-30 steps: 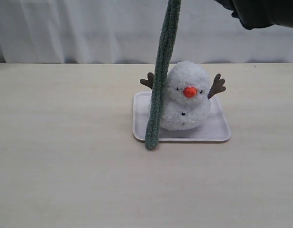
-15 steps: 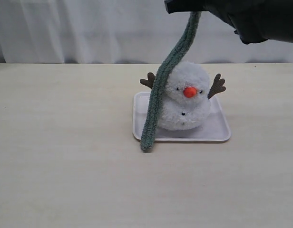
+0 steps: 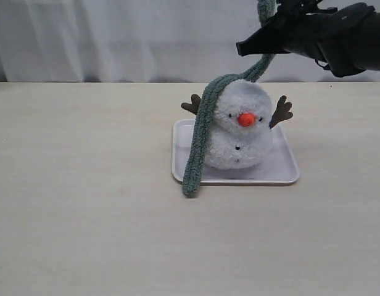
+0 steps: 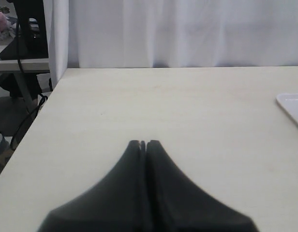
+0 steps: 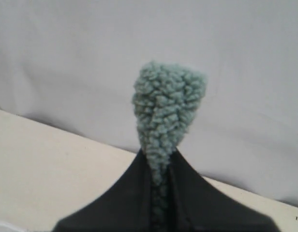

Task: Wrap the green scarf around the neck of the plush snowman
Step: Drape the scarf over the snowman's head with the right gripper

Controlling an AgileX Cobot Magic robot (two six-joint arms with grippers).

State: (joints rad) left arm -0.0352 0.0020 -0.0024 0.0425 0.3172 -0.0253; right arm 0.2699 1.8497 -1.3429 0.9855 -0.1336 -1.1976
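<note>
One end of the green scarf (image 3: 199, 142) is sitting pinched between the closed jaws of the right gripper (image 5: 158, 162), which is hanging high over the bench (image 3: 85, 216) near its far edge. The strip is draping over the head of the plush snowman (image 3: 242, 132) and trailing down toward the left edge. Its low end is touching the bench just off the white tray (image 3: 285, 171) under the snowman. The left gripper (image 4: 143, 145) is hovering closed and empty near the left edge.
</note>
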